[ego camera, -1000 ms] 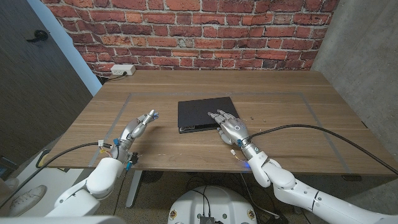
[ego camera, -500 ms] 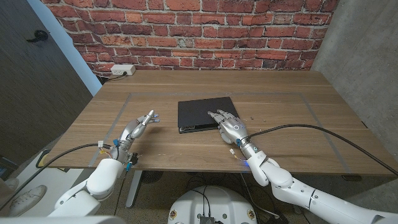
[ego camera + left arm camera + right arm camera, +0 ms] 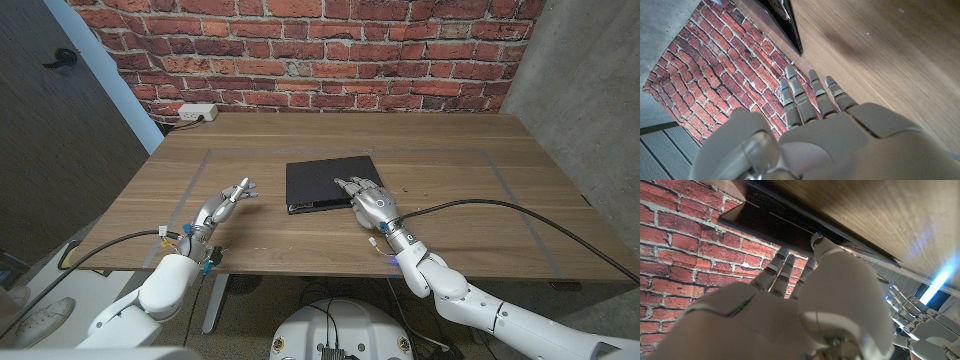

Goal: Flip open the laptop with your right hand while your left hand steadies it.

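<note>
Laptop [image 3: 330, 183] slightly open, lying flat near the middle of the surface [image 3: 450, 180], front edge toward the robot. Right hand [image 3: 370, 202] over the near right corner of the lid, fingers spread and reaching onto the dark top; thumb under the lid's front edge, holding the lid. From the right wrist view, laptop [image 3: 790, 227] a thin dark slab past the fingers [image 3: 782, 272], seam open with the thumb in it. Left hand [image 3: 225, 205] open, fingers extended toward the laptop but apart from its left edge, holding nothing (so no steadying yet). In the left wrist view, fingers [image 3: 812, 95] pointing at the laptop [image 3: 790, 25] corner, bare wood between.

Likely risks from here: lifting the lid before the left hand bears on the base, so the whole machine tips or slides across the smooth wood. Fingertips on top of the lid bearing down harder than the thumb lifts: pushing rather than prying. Thin seam, broad fingers; a slip off the edge quite possible.
</note>
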